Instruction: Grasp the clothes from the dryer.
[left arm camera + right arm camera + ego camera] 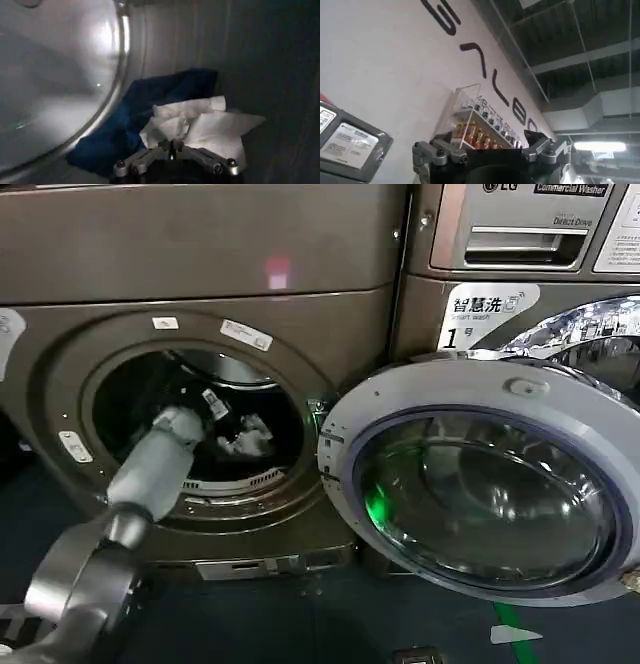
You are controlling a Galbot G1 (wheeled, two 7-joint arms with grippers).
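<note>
The dryer (200, 244) is the big bronze-grey front-loader on the left, with its round mouth uncovered. My left arm (150, 469) reaches through that mouth into the drum. In the left wrist view the clothes lie on the drum wall: a crumpled white cloth (210, 127) on top of a dark navy garment (150, 100). My left gripper (172, 146) is shut, its fingertips pinched together on the near edge of the white cloth. A bit of white cloth (250, 442) shows inside the drum. My right gripper (485, 142) is open, up and away, facing a wall.
The dryer's round glass door (480, 494) hangs wide open to the right of the mouth, in front of the neighbouring silver-fronted machine (560, 324). The shiny drum back (55, 75) curves close beside the clothes. Dark floor (300, 624) lies below.
</note>
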